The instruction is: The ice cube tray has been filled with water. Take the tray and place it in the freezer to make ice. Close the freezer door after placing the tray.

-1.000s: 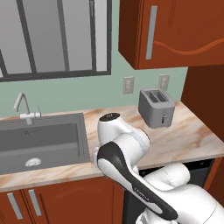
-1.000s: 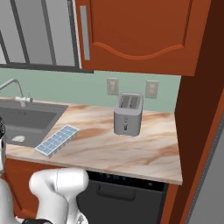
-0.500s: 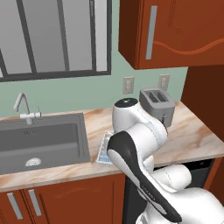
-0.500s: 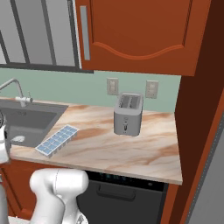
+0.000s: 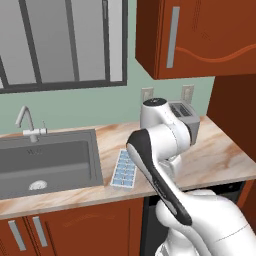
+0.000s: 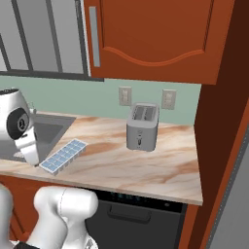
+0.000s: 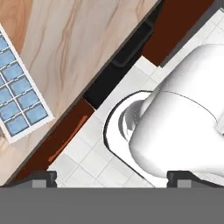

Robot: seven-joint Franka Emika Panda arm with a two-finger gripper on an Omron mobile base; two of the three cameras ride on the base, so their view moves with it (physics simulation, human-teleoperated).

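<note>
- From the hand view, my gripper (image 7: pixel 112 175) hangs with its jaws spread wide, holding nothing, over the tiled floor in front of the cabinets.
- I see the ice cube tray (image 5: pixel 124 168) lying flat on the marble counter (image 6: pixel 146 165), near the front edge and just beside the sink (image 5: pixel 45 160); nothing touches it.
- Further back on the counter stands the grey toaster (image 6: pixel 142 126), well apart from the tray.
- Behind it, on the green wall, are two outlets (image 6: pixel 125 96).
</note>
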